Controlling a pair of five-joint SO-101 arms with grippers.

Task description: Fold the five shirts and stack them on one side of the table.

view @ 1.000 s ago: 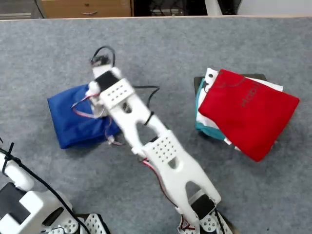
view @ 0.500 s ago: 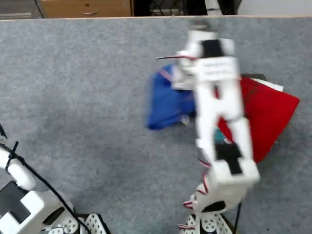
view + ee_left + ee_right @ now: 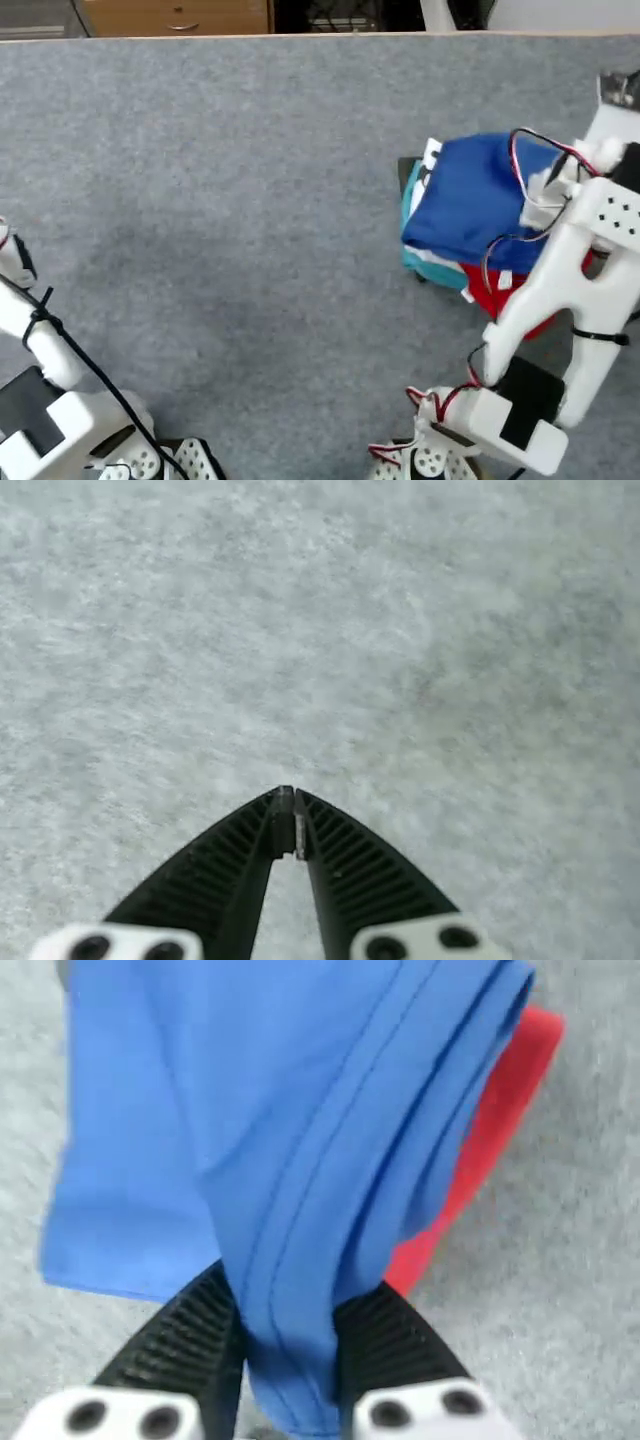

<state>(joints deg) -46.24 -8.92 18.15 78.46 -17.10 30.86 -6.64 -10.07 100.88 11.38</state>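
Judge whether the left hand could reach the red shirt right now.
Probably not. The left hand sits shut over bare table at the opposite side, and the red shirt lies under the blue shirt clamped in the right hand.

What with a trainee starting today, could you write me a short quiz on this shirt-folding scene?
1. True or false: the right arm's jaws are shut on the folded blue fabric shirt.
2. Which shirt shows just under it on the stack? A. a yellow one B. the folded red fabric shirt C. a purple one
3. Fill in: the left arm's jaws, over the bare grey carpet-like tabletop, are ____.
Key: 1 true; 2 B; 3 shut.
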